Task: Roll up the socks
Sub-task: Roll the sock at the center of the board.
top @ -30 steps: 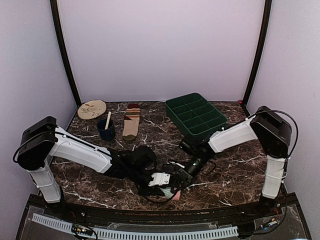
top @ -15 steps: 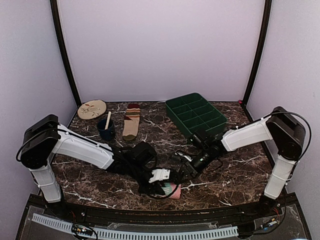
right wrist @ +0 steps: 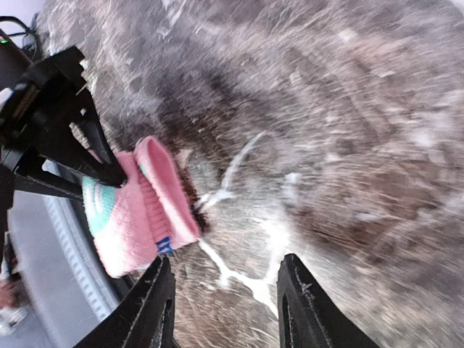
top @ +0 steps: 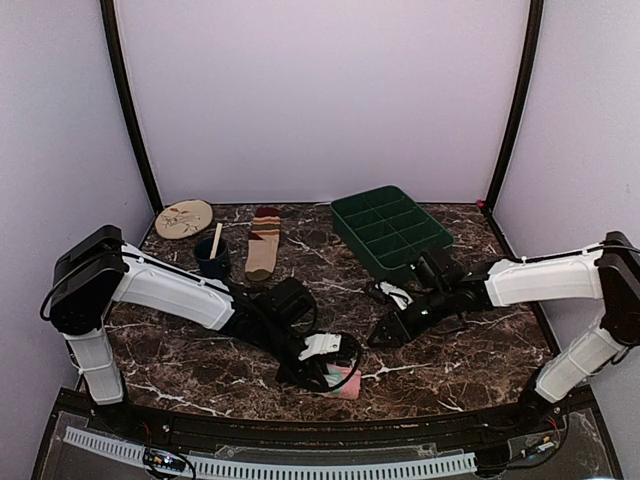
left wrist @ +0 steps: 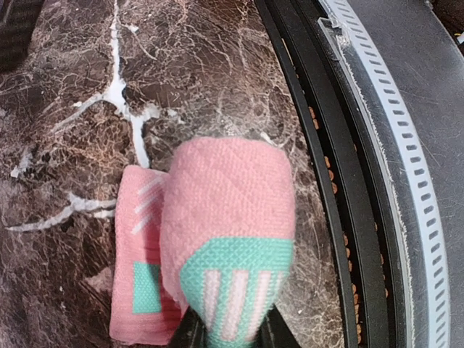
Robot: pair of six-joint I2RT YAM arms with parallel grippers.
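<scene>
The pink sock with teal and white marks lies folded over on itself near the table's front edge. It fills the left wrist view and shows at the left of the right wrist view. My left gripper is shut on its teal end. My right gripper is open and empty, off to the right of the pink sock and apart from it. The tan striped sock lies flat at the back left, away from both grippers.
A green divided tray stands at the back right. A dark blue cup with a wooden stick stands beside the tan sock. A round beige patterned plate lies in the back left corner. The table's black front rail runs close to the pink sock.
My right gripper has drawn back to the right, away from the pink sock, and its arm has stretched out lower. My left gripper stays shut on the sock, nearly still.
</scene>
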